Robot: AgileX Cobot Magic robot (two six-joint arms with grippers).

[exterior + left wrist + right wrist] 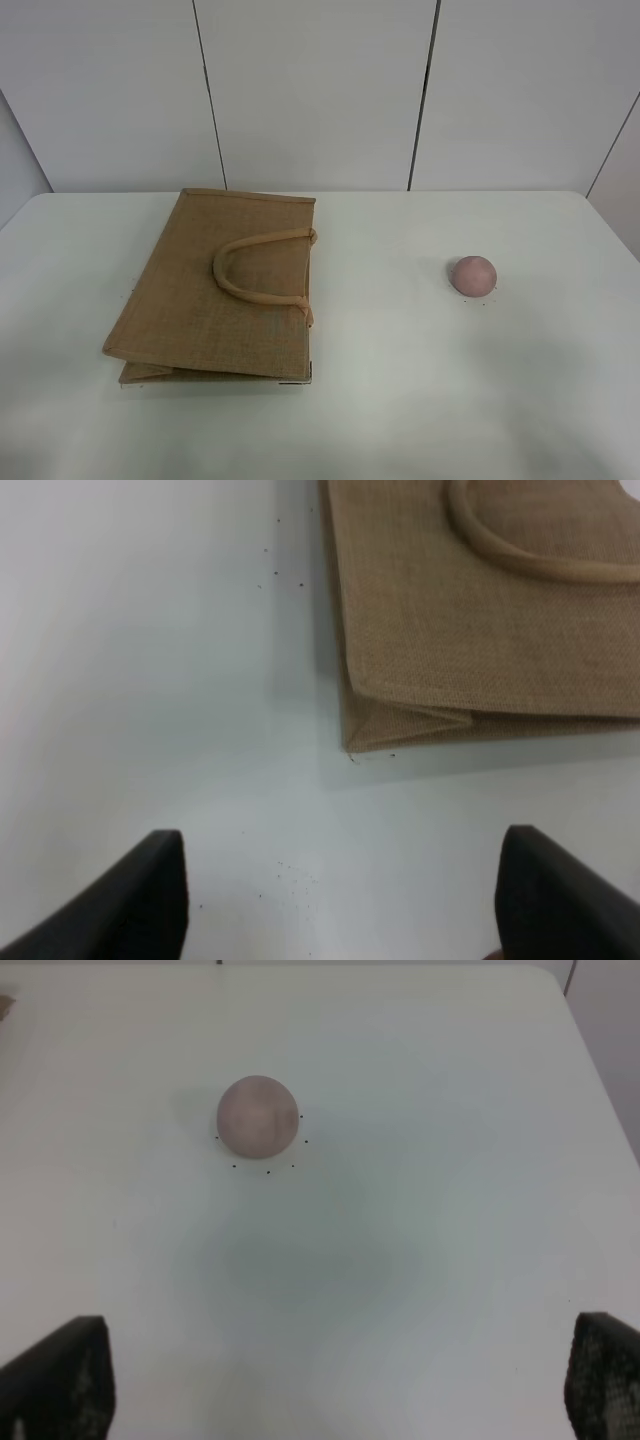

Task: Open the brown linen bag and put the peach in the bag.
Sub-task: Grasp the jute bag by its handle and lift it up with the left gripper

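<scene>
Your left pincer (340,885) is released: its jaws stand wide apart with only bare bench (150,660) between them. The bag (480,630) lies flat just ahead of this pincer, and its folded corner is the nearest part, not yet touched. Your right pincer (345,1375) is also released and grasps nothing. The peach (258,1115) sits ahead of it on the bench, well apart from the jaws and far from the bag.

I judge the bag to be light, but its coarse weave looks rather stiff. The sides are pressed together and the side fold is tucked in, so the mouth probably does not fall open by itself. One handle (520,560) lies curved on the upper side of the bag, beyond the corner as seen from the left pincer. It looks thick and round, so it is a good place to take hold. If you lift there, only the upper side should rise.

The peach is round and can roll away when one jaw touches it first. Its skin looks matte, so it should not slip much. Take it across the middle and close gently, because the fruit may bruise.
</scene>
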